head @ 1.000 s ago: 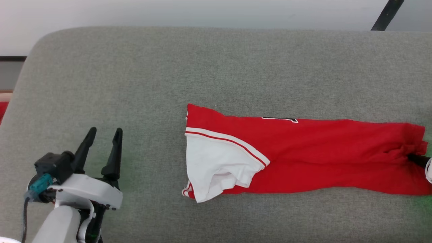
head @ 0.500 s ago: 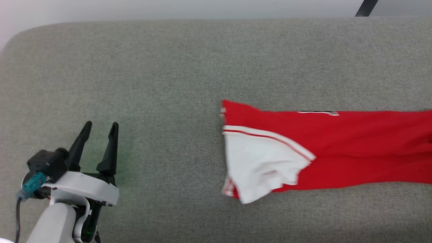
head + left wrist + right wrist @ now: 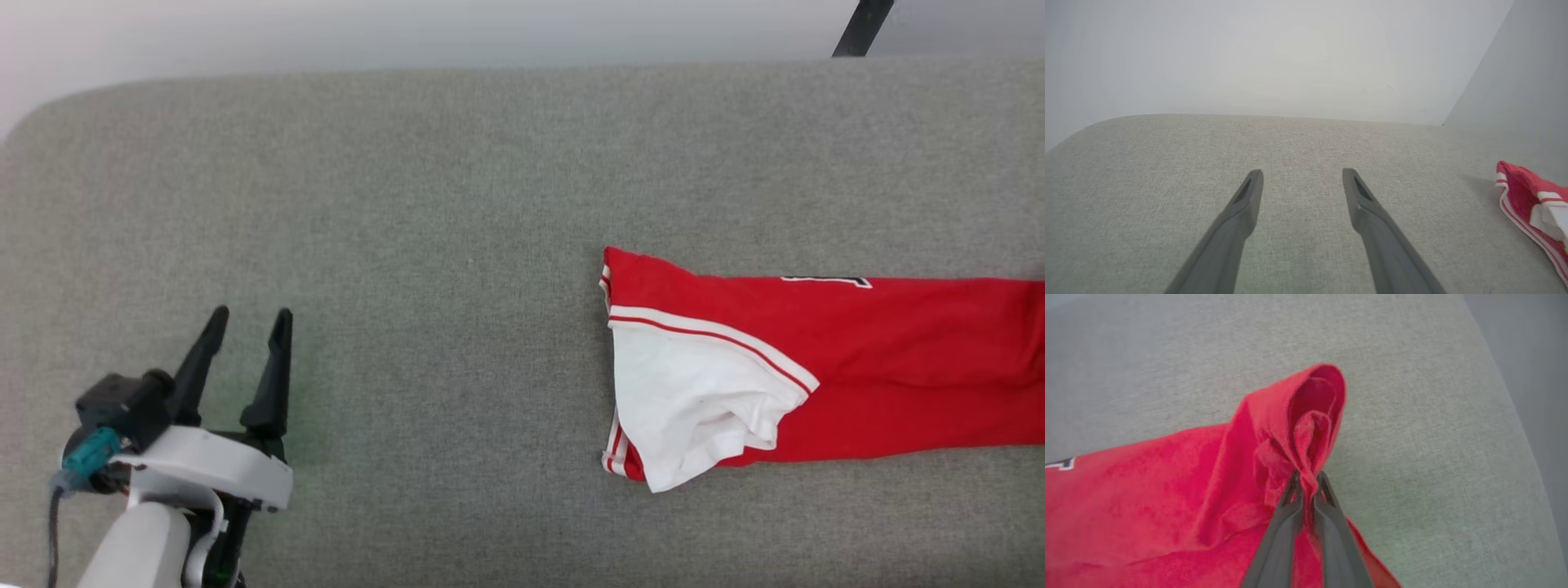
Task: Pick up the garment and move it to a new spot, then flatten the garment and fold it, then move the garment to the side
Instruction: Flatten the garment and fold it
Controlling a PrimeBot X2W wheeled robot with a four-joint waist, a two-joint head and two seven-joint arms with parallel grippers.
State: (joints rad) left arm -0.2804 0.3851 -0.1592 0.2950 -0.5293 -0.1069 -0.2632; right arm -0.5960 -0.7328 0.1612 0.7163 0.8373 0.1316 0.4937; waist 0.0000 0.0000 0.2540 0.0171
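Note:
The garment [image 3: 882,359], a red jersey folded into a long strip, lies on the grey cushioned surface and runs off the head view's right edge. Its white sleeve [image 3: 694,400] with red-and-white trim forms the left end. In the right wrist view my right gripper [image 3: 1308,477] is shut on a bunched fold of the garment [image 3: 1167,490], pinching red cloth between its fingertips. My left gripper [image 3: 249,318] stands open at the lower left, well away from the jersey, nothing between its fingers. In the left wrist view the left gripper [image 3: 1302,173] faces bare cushion, the garment's striped edge [image 3: 1531,204] at far right.
The grey cushioned surface [image 3: 408,204] has a rounded far-left corner and a pale wall behind it. A dark bar [image 3: 861,28] leans at the top right. In the right wrist view the cushion's edge [image 3: 1515,416] falls off to the right.
The garment now lies further right in the head view, its right end past the frame edge; the background has shifted too, so the camera moved. The left gripper stays open in place.

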